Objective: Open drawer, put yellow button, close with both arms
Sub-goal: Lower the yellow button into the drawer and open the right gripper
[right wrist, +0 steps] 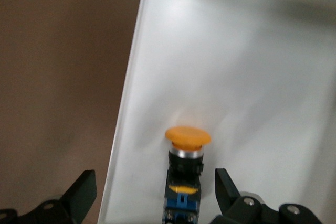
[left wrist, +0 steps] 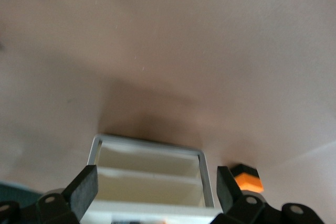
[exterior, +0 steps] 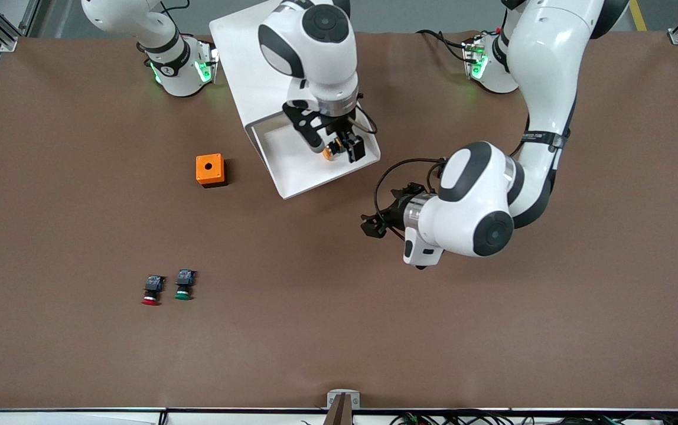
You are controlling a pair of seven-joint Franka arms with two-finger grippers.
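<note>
The white drawer [exterior: 292, 168] stands pulled open from its white cabinet [exterior: 244, 53]. The yellow button [exterior: 328, 154] lies inside it. My right gripper [exterior: 336, 149] hangs over the open drawer. In the right wrist view the yellow button [right wrist: 186, 148] lies on the drawer floor [right wrist: 252, 77] between the spread fingers of my right gripper [right wrist: 153, 183], touching neither. My left gripper [exterior: 374, 223] is open and empty, high over the table beside the drawer toward the left arm's end. In the left wrist view my left gripper [left wrist: 155, 179] faces the drawer [left wrist: 149, 148].
An orange box [exterior: 210, 170] with a round hole stands beside the drawer toward the right arm's end; it also shows in the left wrist view [left wrist: 248, 178]. A red-capped button [exterior: 150, 290] and a green-capped button [exterior: 183, 284] lie side by side nearer the front camera.
</note>
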